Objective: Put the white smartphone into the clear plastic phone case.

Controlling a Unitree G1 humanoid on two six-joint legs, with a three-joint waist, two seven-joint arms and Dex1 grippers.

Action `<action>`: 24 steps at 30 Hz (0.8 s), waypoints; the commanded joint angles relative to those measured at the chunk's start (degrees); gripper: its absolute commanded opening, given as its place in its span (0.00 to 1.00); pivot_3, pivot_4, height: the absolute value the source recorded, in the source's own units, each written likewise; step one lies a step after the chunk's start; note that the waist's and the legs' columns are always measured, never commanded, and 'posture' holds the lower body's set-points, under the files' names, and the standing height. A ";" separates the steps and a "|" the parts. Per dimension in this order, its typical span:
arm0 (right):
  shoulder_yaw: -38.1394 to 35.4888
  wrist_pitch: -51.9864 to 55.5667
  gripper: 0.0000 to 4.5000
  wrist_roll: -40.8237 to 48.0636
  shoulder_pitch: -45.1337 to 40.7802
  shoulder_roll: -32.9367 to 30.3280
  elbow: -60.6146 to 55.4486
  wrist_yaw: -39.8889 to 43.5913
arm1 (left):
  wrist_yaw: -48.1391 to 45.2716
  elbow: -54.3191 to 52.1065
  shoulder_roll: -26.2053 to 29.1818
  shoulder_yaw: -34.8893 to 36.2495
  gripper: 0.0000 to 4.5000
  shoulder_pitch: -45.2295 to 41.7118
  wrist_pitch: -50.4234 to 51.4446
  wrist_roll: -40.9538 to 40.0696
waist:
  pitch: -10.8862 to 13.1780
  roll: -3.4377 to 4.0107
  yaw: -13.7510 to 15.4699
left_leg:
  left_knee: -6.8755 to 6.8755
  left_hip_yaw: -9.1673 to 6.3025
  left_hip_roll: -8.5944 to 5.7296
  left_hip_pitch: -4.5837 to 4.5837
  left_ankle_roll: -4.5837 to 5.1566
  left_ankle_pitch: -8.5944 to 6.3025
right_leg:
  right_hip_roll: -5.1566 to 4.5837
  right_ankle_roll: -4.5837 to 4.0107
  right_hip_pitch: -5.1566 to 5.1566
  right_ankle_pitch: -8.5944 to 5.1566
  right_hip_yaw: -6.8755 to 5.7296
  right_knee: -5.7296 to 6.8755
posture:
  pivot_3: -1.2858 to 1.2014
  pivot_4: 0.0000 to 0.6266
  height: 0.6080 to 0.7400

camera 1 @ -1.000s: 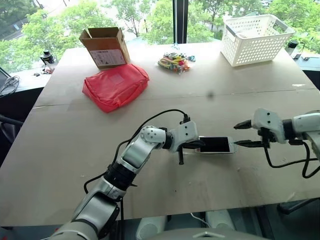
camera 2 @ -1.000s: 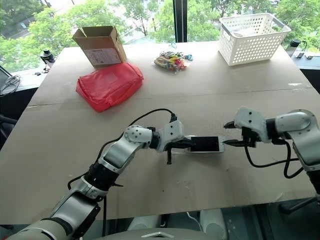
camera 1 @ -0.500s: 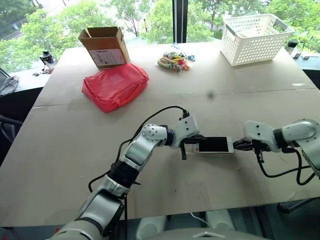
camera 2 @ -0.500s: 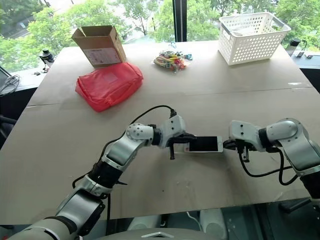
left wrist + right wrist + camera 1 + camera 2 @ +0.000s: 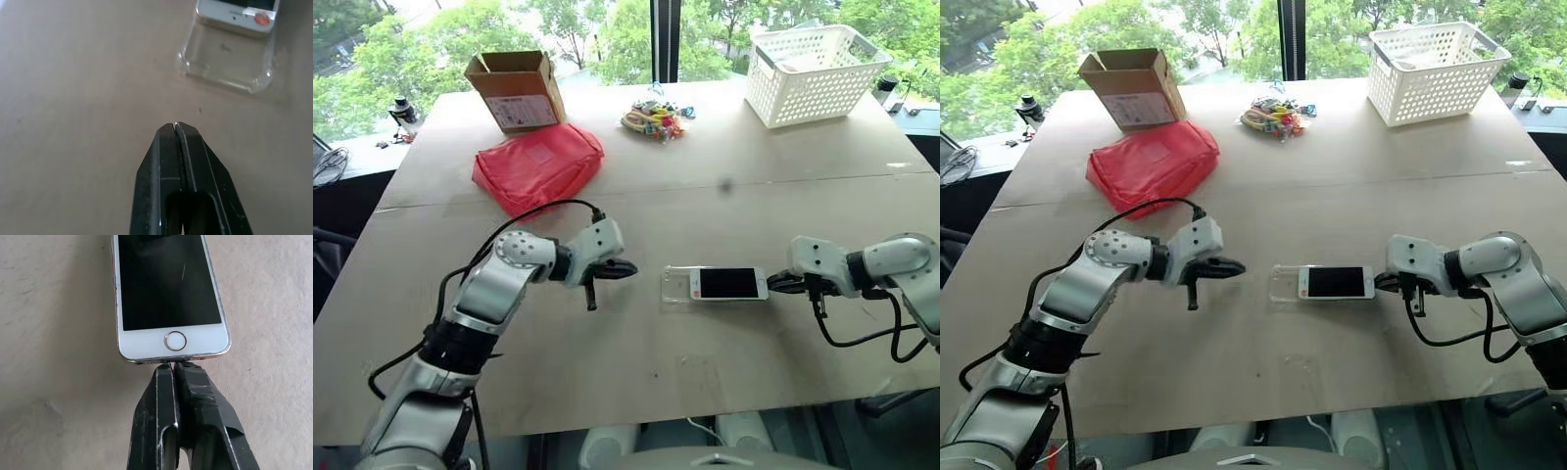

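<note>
The white smartphone (image 5: 729,284) lies screen up on the table, its home button end toward my right arm. Its other end overlaps the clear plastic phone case (image 5: 677,285), whose empty end (image 5: 225,63) sticks out beyond the phone toward my left arm. My right gripper (image 5: 771,286) is shut, and its tips (image 5: 172,364) press against the phone's (image 5: 168,284) home button edge. Well apart from the case, my left gripper (image 5: 631,268) is shut on nothing and points at it, with bare table between.
At the back of the table lie a red pouch (image 5: 538,164), an open cardboard box (image 5: 514,90), a colourful bundle of small items (image 5: 653,120) and a white basket (image 5: 816,73). The table's front edge (image 5: 636,416) runs well below the phone.
My left gripper has pulled away from the case end to the left. My right gripper shut and came up against the phone's end. Phone and case stay in place.
</note>
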 commanded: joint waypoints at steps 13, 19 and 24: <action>2.75 2.09 0.02 -0.46 -2.39 3.26 -4.64 -0.58 | 3.74 0.33 -9.40 -3.86 0.00 0.40 -0.78 0.27 | -0.01 0.00 -0.23 | 0.02 0.03 -0.01 0.05 -0.12 0.07 | -0.01 0.00 0.01 0.00 0.01 0.05 | 0.52 0.24 1.00; 6.93 4.60 0.02 -1.51 -3.14 7.75 -7.62 -2.16 | 3.45 -0.05 -10.06 -4.54 0.00 1.44 -0.61 0.57 | -0.04 -0.03 -0.56 | 0.02 0.03 -0.01 0.06 -0.14 0.08 | -0.01 0.00 0.01 0.00 0.02 0.05 | 0.52 0.24 1.00; 6.55 5.37 0.02 -2.39 -3.43 9.30 -7.92 -3.17 | 3.46 -0.32 -9.31 -4.44 0.00 2.24 -0.64 0.95 | -0.11 -0.01 -1.06 | 0.02 0.06 0.05 0.20 0.03 -0.02 | 0.05 0.00 0.06 0.00 0.07 0.14 | 0.52 0.24 1.00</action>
